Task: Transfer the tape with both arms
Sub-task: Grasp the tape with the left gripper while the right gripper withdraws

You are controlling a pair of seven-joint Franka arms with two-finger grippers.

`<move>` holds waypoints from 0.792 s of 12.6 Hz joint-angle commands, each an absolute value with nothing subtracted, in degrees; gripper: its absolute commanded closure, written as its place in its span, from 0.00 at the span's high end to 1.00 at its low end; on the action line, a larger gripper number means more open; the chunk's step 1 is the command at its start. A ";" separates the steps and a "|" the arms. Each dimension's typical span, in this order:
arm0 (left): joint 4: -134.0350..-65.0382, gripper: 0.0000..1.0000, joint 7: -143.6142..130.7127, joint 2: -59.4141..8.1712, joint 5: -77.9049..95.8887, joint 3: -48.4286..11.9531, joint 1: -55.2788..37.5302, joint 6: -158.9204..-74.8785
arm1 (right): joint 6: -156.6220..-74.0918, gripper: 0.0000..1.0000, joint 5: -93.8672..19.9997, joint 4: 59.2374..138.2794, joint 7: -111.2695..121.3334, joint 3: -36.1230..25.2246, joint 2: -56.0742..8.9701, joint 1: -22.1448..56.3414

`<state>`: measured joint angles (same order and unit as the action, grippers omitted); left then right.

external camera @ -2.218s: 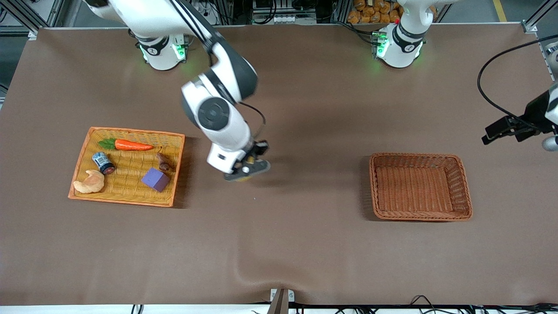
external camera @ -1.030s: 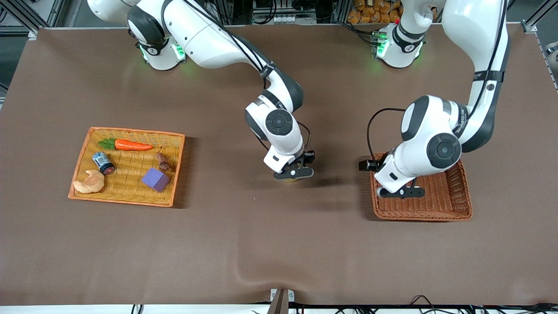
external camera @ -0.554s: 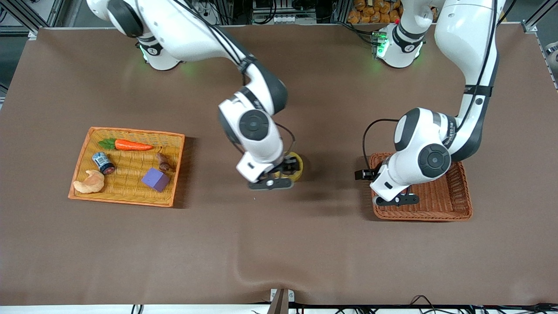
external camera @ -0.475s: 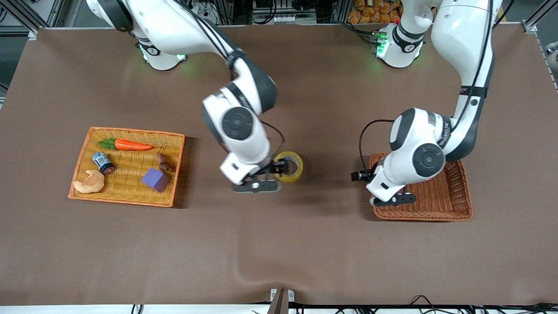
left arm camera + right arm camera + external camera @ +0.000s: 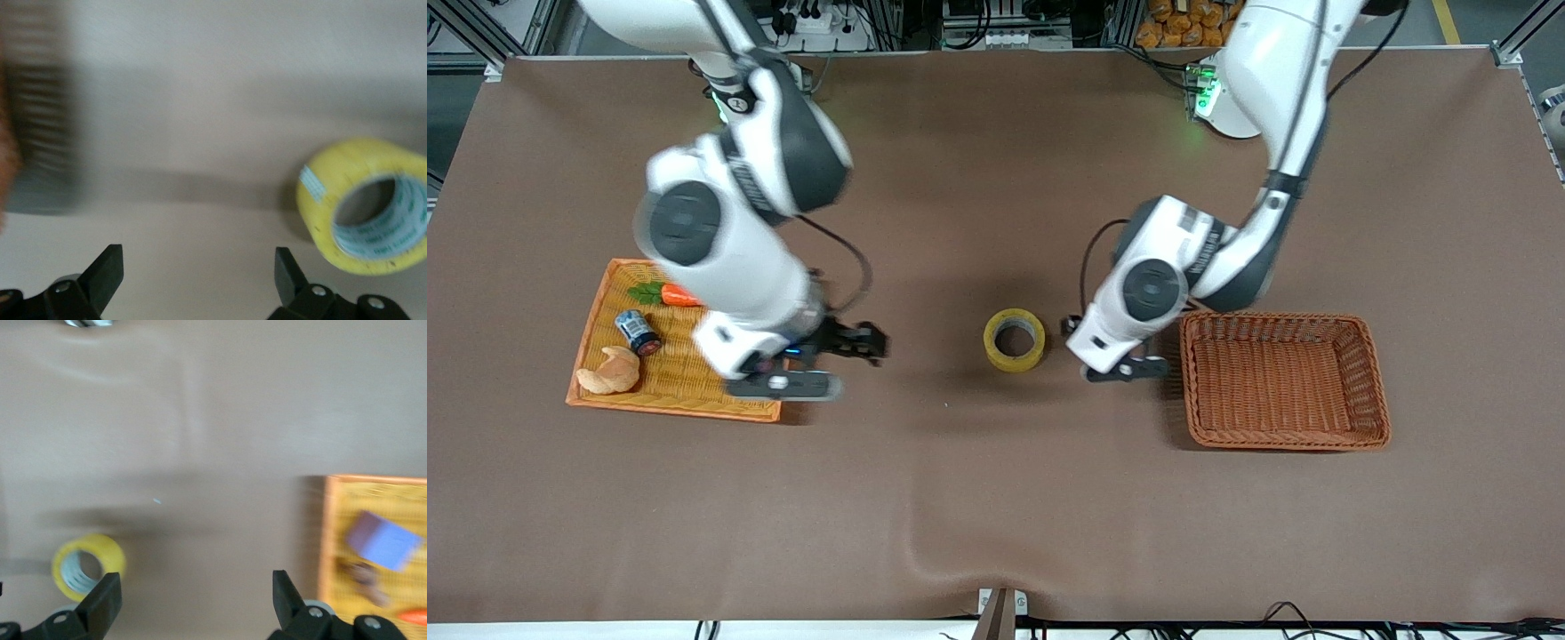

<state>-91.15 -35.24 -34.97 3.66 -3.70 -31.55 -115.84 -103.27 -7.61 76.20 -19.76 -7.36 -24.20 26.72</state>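
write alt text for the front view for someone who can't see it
A yellowish ring-shaped roll of tape lies on the brown table between two white arms. The left gripper, jaws open, hangs beside it near an empty brown wicker basket; the right gripper, open, is over an orange tray's edge.

The tape [image 5: 1015, 340] is translucent yellow with a grey-white core carrying faint bluish print. At its nine o'clock, the yellow-orange woven tray [image 5: 605, 293] holds an orange carrot [image 5: 678, 295] with green leaves, a tan croissant [image 5: 608, 373] and a blue-and-white can [image 5: 638, 332]. At three o'clock sits a reddish-brown wicker basket [image 5: 1376, 382]. The tablecloth [image 5: 996, 516] is plain brown.
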 commanded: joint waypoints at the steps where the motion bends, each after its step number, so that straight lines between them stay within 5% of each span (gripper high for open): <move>1: -87.37 1.00 -37.96 -38.83 1.94 -2.81 -35.84 -115.93 | -97.93 1.00 -7.21 84.72 -12.33 -6.15 -13.47 20.15; 7: -82.09 1.00 -39.90 -44.20 0.09 -2.55 -38.93 -117.24 | -93.19 1.00 -2.55 93.86 -7.04 -5.98 0.77 12.06; 10: -82.09 1.00 -41.73 -45.79 0.09 -2.46 -39.02 -121.18 | -89.21 1.00 -2.64 92.29 -0.57 -4.40 1.58 2.49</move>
<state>-83.93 -38.93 -44.01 1.33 -3.18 -38.19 -119.28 -89.37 -2.96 90.31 -5.59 -6.80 -0.55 8.71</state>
